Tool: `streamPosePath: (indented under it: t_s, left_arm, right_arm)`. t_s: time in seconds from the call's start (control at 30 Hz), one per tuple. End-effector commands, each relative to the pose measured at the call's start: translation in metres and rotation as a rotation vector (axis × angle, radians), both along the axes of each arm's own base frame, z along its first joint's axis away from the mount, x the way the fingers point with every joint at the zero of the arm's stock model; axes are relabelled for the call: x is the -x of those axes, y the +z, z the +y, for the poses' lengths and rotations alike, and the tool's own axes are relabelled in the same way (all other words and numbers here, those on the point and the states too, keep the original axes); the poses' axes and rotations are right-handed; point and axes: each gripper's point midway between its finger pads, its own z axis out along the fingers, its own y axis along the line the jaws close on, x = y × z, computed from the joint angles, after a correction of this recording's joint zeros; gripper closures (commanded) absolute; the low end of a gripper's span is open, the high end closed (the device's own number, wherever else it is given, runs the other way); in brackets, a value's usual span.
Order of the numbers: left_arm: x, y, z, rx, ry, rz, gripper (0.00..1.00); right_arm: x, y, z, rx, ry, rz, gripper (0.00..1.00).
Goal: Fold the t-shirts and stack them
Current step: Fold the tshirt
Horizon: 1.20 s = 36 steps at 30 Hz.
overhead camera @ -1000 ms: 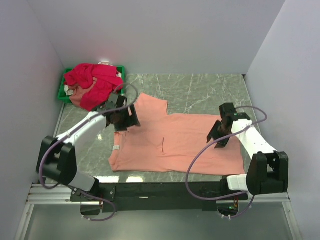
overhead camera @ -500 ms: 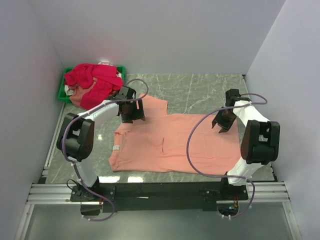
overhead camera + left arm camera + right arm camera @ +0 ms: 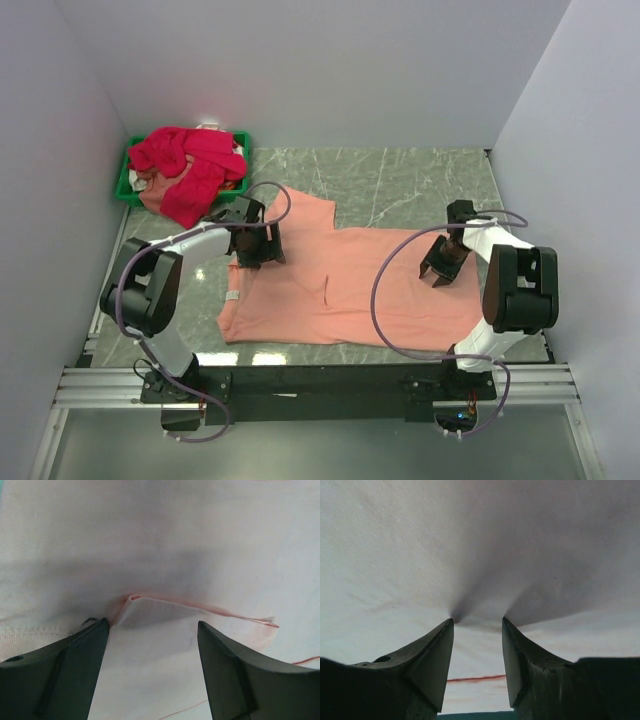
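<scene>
The salmon-peach t-shirt [image 3: 350, 280] lies spread on the marble table. My left gripper [image 3: 256, 246] is down on its upper left part, near the sleeve. In the left wrist view the gripper [image 3: 152, 622] is open, with its tips on the cloth [image 3: 160, 545] and a small raised fold [image 3: 155, 611] just beyond them. My right gripper [image 3: 440, 264] is down on the shirt's right part. In the right wrist view it [image 3: 477, 621] is open with a narrower gap, and the cloth [image 3: 470, 540] puckers into creases at its tips. Crimson-pink t-shirts [image 3: 185, 168] are heaped at the back left.
A small green bin [image 3: 126, 182] sits under the crimson heap in the back left corner. Grey walls close in the left, back and right sides. Bare marble table [image 3: 410, 185] lies behind the shirt. The arms' cables loop over the shirt.
Both grippers have come down and nearer onto the salmon shirt. The left came almost straight down near the sleeve, and the right moved in from the right edge. The shirt has barely shifted.
</scene>
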Motion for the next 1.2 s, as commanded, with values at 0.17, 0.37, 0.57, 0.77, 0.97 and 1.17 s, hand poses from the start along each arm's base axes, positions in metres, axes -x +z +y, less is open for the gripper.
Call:
streamPosePath:
  t_s: [0.17, 0.37, 0.57, 0.77, 0.97, 1.17]
  left_arm:
    - [0.030, -0.027, 0.016, -0.033, 0.003, 0.025, 0.22]
    - [0.053, -0.033, 0.027, -0.045, 0.022, 0.042, 0.22]
    - [0.064, -0.029, 0.029, -0.036, 0.031, 0.043, 0.22]
    - [0.073, -0.027, 0.033, -0.035, 0.048, 0.057, 0.22]
    - [0.056, 0.010, 0.023, 0.011, 0.047, -0.014, 0.21]
    - [0.003, 0.066, 0.005, 0.039, 0.043, -0.129, 0.20]
  right_arm:
    - [0.024, -0.019, -0.007, 0.050, -0.004, 0.038, 0.49]
    - [0.040, -0.019, -0.007, 0.060, -0.019, 0.050, 0.49]
    - [0.051, -0.013, -0.007, 0.067, -0.034, 0.050, 0.49]
    - [0.057, -0.008, -0.007, 0.070, -0.034, 0.050, 0.49]
    - [0.043, 0.013, -0.008, 0.065, -0.025, 0.008, 0.49]
    - [0.005, 0.048, -0.029, 0.114, -0.043, -0.079, 0.48]
